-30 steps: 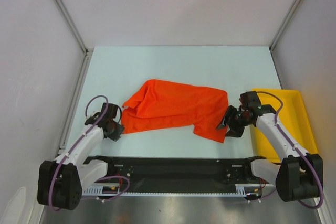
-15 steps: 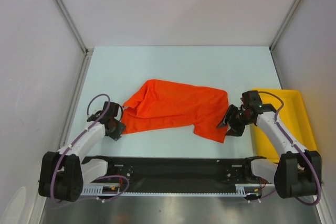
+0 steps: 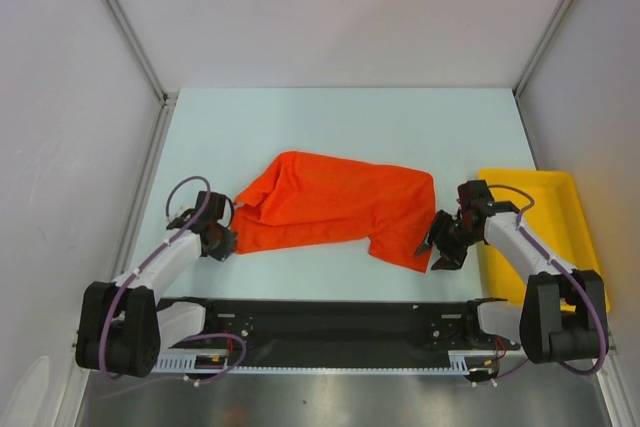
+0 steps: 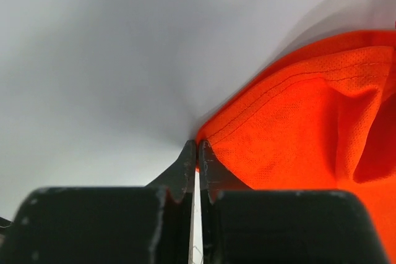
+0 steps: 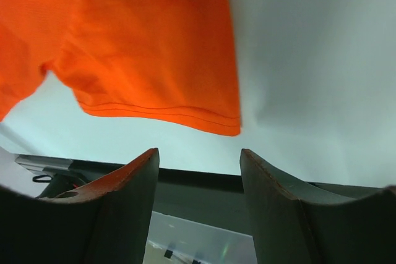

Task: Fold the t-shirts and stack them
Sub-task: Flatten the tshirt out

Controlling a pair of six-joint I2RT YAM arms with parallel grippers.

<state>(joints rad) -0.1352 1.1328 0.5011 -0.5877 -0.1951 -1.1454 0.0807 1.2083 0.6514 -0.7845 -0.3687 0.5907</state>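
Here, garment: a plain orange-red cloth t-shirt (image 3: pixel 335 209) is lying crumpled and unfolded on the pale blue-green tabletop (image 3: pixel 340 127), spreading across its middle between the two arms.
Garment shape: it is running as a wide band from left to right, with one flap drooping toward the near edge at its right end.
Left gripper: the left gripper (image 3: pixel 222 244) is sitting low at the t-shirt's left corner; in the left wrist view its black fingers (image 4: pixel 213 177) are pressing together into a thin slit, with the stitched hem meeting the tips, so the left gripper (image 4: pixel 197 146) is pinching the cloth's edge.
Right gripper: the right gripper (image 3: pixel 435 247) is hovering just beside the drooping right flap, with its fingers standing wide apart.
Right wrist view: the double-stitched hem of the t-shirt (image 5: pixel 142 41) is hanging beyond the spread fingers, and the right gripper (image 5: pixel 198 156) is holding nothing.
Tray: a yellow rectangular plastic tray (image 3: pixel 560 187) is resting at the table's right side, just beyond the right arm and apart from the cloth.
Stitching: in the left wrist view the t-shirt (image 4: pixel 297 134) is showing a fine mesh weave and soft folds.
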